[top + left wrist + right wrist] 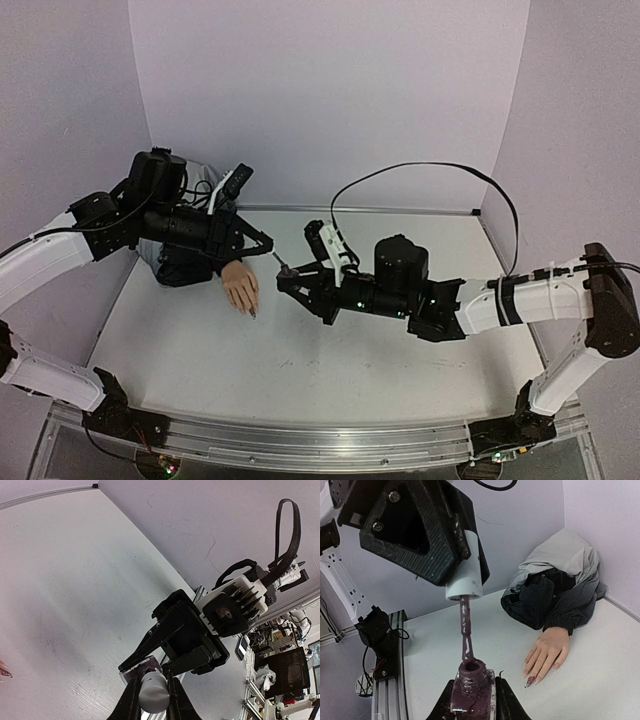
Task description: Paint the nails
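1. Grips the white cap (467,575) in the left claw (266,249), pinched narrow around it, with the brush (466,630) hanging straight down from the cap.
2. Clamps the polish bottle (472,690) in the right claw (472,702), closed tight on its sides and keeping it upright, toward the rear of the counter (330,350) and left of its middle.
3. Dips the brush tip into the bottle's open neck. By the look of it this is loading polish, not painting.
4. Has the mannequin hand (242,288) lying flat and palm down near the left edge, toward the rear-left corner. Its fingers point at the near edge and its wrist sits in a bundled grey-and-black sleeve (180,265).
5. Shows the nails (530,681) near both claws but touched by neither. One fingertip looks dark purple, so probably one nail is done — the others seem bare or are too small to tell.
6. Still to do, as judged from here: carry the loaded brush across to the hand, stroke each unpainted nail, reload as needed, then set the cap back on the bottle — early in the job, most of it ahead.
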Action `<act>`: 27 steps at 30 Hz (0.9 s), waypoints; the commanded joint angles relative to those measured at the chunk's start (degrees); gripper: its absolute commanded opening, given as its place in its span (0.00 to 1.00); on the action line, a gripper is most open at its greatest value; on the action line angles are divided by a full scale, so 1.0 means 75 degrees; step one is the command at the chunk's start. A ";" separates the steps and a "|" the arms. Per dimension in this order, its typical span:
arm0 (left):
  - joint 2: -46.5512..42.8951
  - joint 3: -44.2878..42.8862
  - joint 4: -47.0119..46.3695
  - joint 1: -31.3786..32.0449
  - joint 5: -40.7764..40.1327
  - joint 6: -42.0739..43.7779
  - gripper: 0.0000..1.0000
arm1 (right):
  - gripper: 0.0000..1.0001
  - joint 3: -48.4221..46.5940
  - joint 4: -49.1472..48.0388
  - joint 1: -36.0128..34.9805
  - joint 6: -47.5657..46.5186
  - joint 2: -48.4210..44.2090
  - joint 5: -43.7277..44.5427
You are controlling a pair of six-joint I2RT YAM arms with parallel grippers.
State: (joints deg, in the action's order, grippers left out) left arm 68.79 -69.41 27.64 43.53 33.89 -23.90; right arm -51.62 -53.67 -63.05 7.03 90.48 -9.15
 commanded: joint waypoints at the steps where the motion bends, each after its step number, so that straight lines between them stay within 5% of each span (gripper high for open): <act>1: -0.0020 -0.0180 -0.0030 0.0043 0.0092 0.0152 0.00 | 0.00 -0.0424 -0.0614 -0.0053 -0.0122 -0.0001 0.0025; 27: 0.0097 -0.0097 0.0090 0.0079 0.0011 0.0267 0.00 | 0.00 -0.0373 -0.0754 -0.0090 -0.0197 -0.0086 0.0160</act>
State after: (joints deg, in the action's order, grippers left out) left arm 69.38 -69.41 27.68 43.83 33.87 -23.29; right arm -51.81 -54.06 -63.42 6.55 90.76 -8.80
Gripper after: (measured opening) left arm 0.148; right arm 0.216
